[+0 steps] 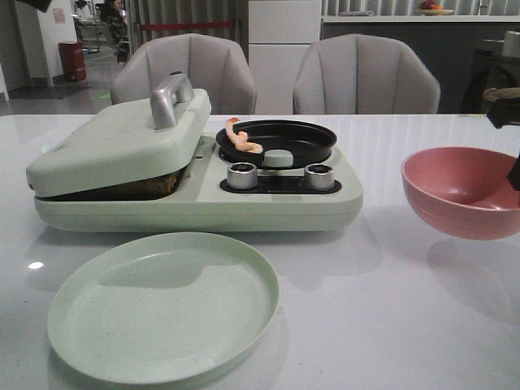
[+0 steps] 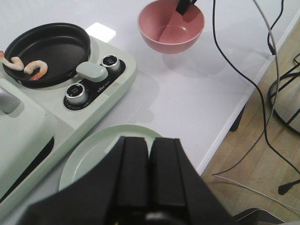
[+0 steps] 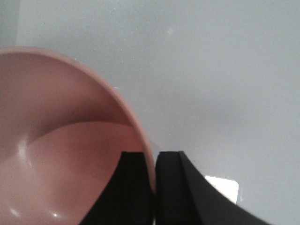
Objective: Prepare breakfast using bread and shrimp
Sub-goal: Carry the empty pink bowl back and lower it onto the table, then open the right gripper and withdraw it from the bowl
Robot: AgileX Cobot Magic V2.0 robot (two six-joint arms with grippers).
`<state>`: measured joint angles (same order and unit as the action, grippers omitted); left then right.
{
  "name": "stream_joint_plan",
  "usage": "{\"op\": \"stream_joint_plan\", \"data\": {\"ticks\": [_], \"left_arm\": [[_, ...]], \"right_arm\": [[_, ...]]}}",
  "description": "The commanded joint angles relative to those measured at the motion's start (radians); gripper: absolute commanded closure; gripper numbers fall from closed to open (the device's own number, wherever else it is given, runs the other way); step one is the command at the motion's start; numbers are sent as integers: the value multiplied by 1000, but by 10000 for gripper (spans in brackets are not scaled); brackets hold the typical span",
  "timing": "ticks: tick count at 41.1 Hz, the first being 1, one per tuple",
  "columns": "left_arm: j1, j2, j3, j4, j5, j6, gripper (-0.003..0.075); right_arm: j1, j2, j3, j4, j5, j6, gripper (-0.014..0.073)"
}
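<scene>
Two curled pinkish-orange shrimp (image 1: 242,138) lie at the edge of the black round pan (image 1: 276,140) of the pale green breakfast maker; they also show in the left wrist view (image 2: 36,69). The bread is hidden; only a brown strip (image 1: 138,188) shows under the lowered lid (image 1: 122,142). My right gripper (image 3: 153,154) is shut on the rim of a pink bowl (image 1: 459,191), one finger inside and one outside, and holds it just above the table. My left gripper (image 2: 151,140) is shut and empty, above the green plate (image 2: 93,150); it is out of the front view.
The empty pale green plate (image 1: 162,305) lies in front of the breakfast maker. Two silver knobs (image 1: 241,175) sit on its front panel. Two grey chairs (image 1: 366,77) stand behind the table. The table edge and cables (image 2: 262,93) show in the left wrist view.
</scene>
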<state>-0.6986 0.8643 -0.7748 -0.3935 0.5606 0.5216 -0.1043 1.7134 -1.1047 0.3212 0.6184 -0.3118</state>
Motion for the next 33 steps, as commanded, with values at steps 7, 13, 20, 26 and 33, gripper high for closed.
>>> {"op": "stream_joint_plan", "data": {"ticks": [7, 13, 20, 26, 33], "left_arm": [[-6, -4, -29, -18, -70, -2, 621], [-6, -4, -29, -18, -70, -2, 621], [-6, -4, -29, -27, -70, -2, 621], [-6, -4, -29, -27, -70, -2, 621], [-6, -4, -29, -27, -70, -2, 621]], "right_arm": [[-4, -1, -25, 18, -39, -12, 530], [-4, 10, -25, 18, -36, -12, 425], [-4, 10, -25, 18, -45, -12, 149], [-4, -3, -25, 14, -53, -12, 122], [0, -92, -25, 0, -18, -12, 122]]}}
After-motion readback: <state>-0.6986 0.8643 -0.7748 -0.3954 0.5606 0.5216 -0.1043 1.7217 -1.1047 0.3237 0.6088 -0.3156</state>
